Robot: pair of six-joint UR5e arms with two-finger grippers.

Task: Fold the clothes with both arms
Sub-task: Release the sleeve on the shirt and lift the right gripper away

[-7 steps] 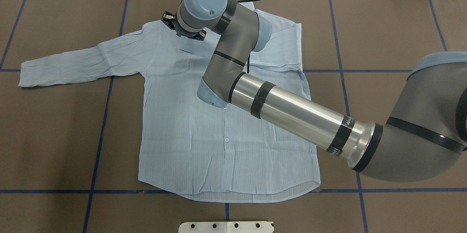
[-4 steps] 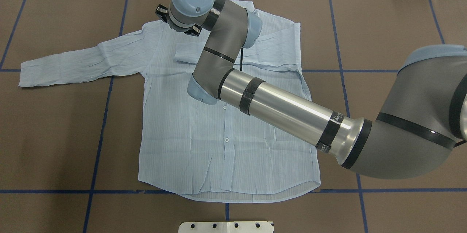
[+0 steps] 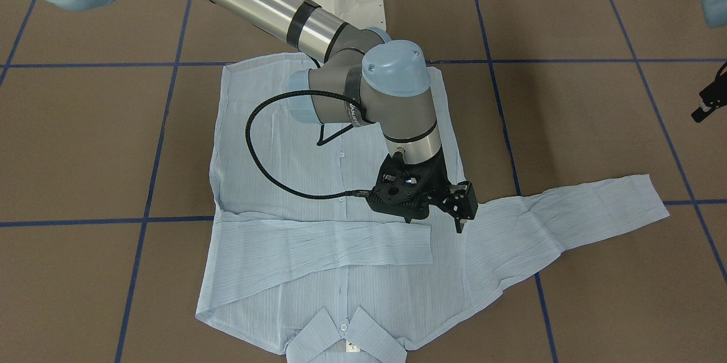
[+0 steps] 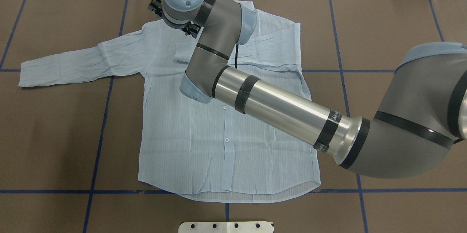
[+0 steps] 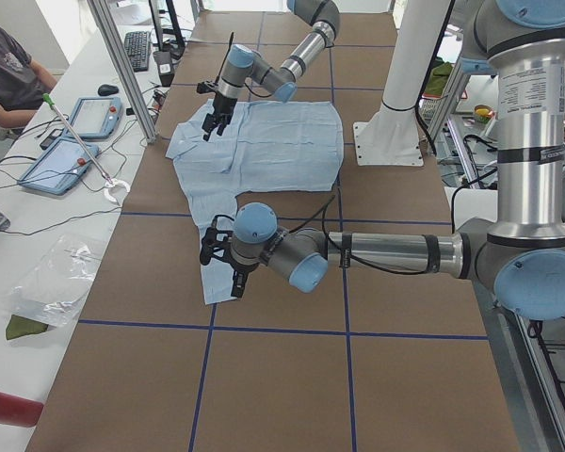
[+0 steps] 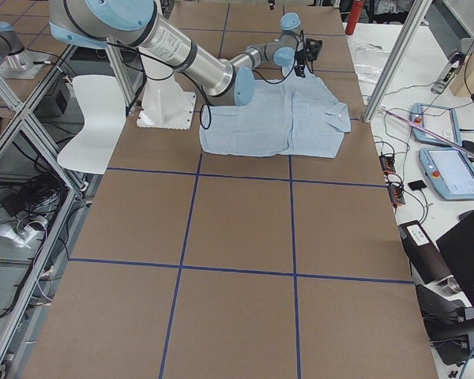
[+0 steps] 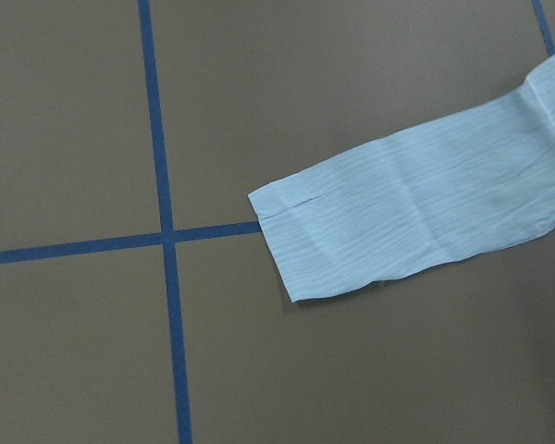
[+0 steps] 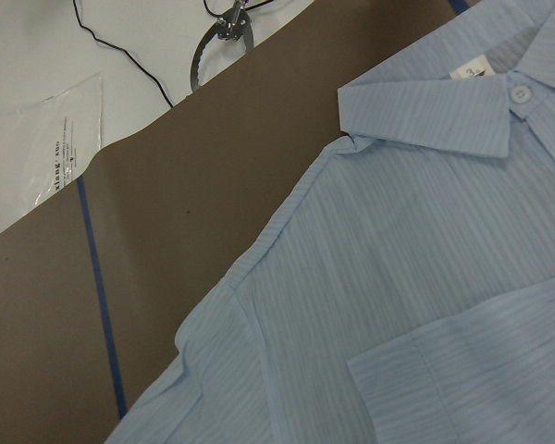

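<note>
The shirt's point(image 8: 398, 277) neck label point(image 8: 469, 72) shows a "3", followed by a mark too small to read. White lettering on a black band point(image 4: 335, 123) around the right arm point(image 4: 284, 109) starts "WAN"; the rest is unclear. The print on a clear bag point(image 8: 46, 139) seems to read "xiang".

Reach: right arm point(image 4: 277, 109) stretches far across, left arm point(image 5: 386, 252) holds its forearm level.
The right pincer point(image 3: 451, 207) points down, jaws spread; the left pincer point(image 5: 221, 264) also points down, jaws unclear.
</note>
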